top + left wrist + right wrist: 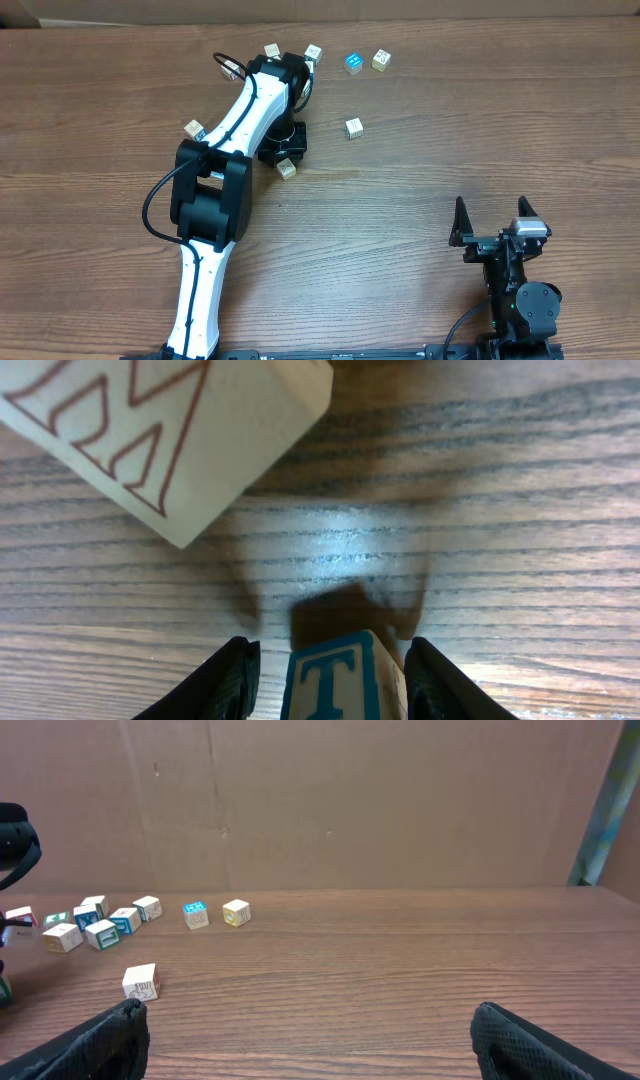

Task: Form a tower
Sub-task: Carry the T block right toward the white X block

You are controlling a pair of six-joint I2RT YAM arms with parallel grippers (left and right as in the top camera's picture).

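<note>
No tower in sight yet; left gripper [332,652] straddles the T cube [330,685], can't tell if it's clamped, so an off-centre bite could spin it loose, right gripper [310,1012] gaping wide.

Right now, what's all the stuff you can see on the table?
Table: one, brown wood, under everything.
Cardboard wall: one, brown, behind the table.
Blue cube: one, far side.
Yellowish cube: one, beside the blue cube.
Pale cubes: seven seen from above, whitish or tan, scattered around the left arm; more may hide under it.
M cube: one, cream with a red letter, close to the left gripper; maybe one of those seven.
T cube: one, blue letter, between the left gripper's fingers.
Left arm: white and black, reaching to the far cubes.
Left gripper: black, around the T cube; grip unclear.
Right gripper: black, open, near side.
</note>
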